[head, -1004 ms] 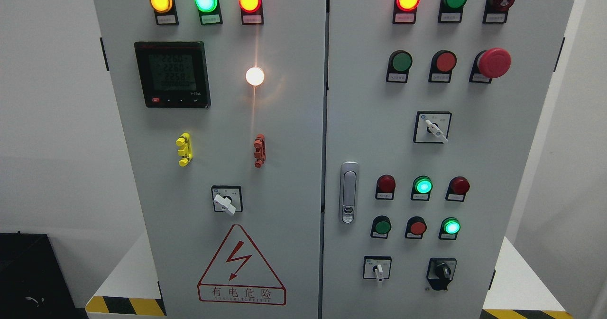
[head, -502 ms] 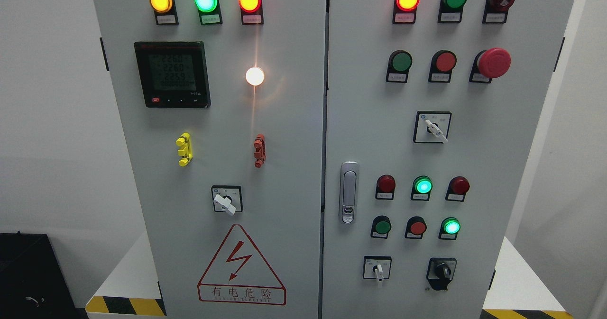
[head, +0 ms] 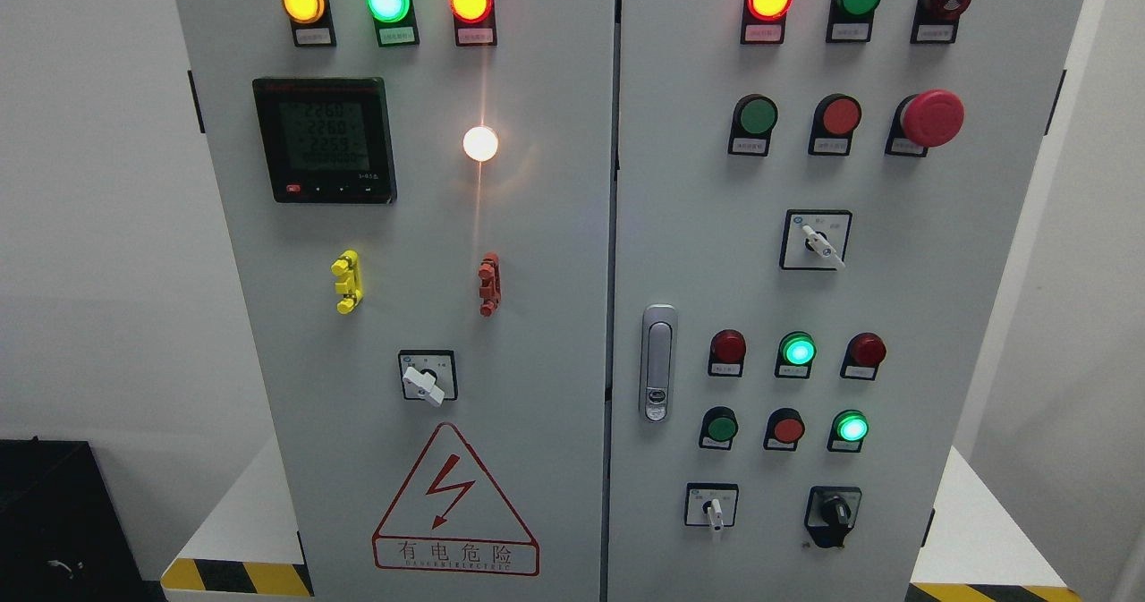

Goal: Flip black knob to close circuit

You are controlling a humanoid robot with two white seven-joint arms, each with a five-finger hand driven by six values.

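Sitting untouched, black knob (head: pixel 834 513) low on cabinet (head: pixel 555 253).

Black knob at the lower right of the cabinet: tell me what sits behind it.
The black knob sits on a black mounting plate fixed to the grey cabinet door. The plate's middle is covered by the knob. No robot hand is in view.

Black knob (head: pixel 834 514), lower right corner of right cabinet door (head: pixel 984 316): open panel on its right and below. Obstacles: white selector switch (head: pixel 713 510) to its left; 3 round buttons in a row above, nearest the green lit button (head: pixel 851 428).
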